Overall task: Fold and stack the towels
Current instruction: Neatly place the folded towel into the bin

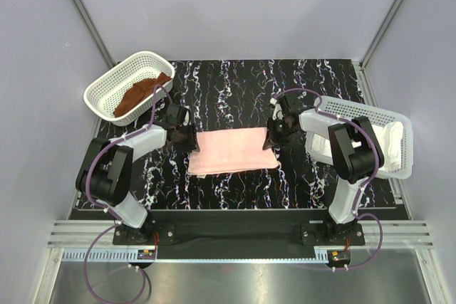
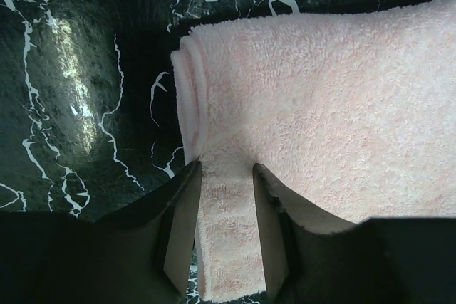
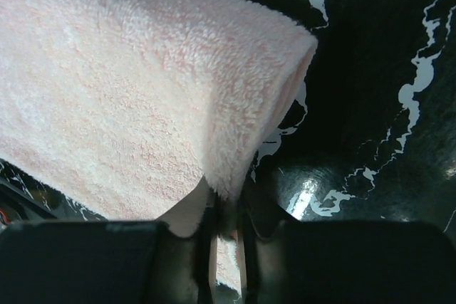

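Note:
A pale pink towel (image 1: 234, 151) lies folded into a long rectangle in the middle of the black marbled table. My left gripper (image 1: 192, 139) is at its far left corner. In the left wrist view its jaws (image 2: 226, 169) are part open at the thick folded left edge of the towel (image 2: 320, 105). My right gripper (image 1: 270, 138) is at the far right corner. The right wrist view shows it (image 3: 229, 201) pinched narrowly on the towel's (image 3: 128, 97) right edge, which rises slightly off the table. A rust-brown towel (image 1: 142, 92) lies crumpled in the left basket. A cream-white towel (image 1: 395, 140) rests in the right basket.
A white oval lattice basket (image 1: 107, 87) stands at the back left. A white rectangular lattice basket (image 1: 356, 110) stands at the right, beside the right arm. Grey walls enclose the table on three sides.

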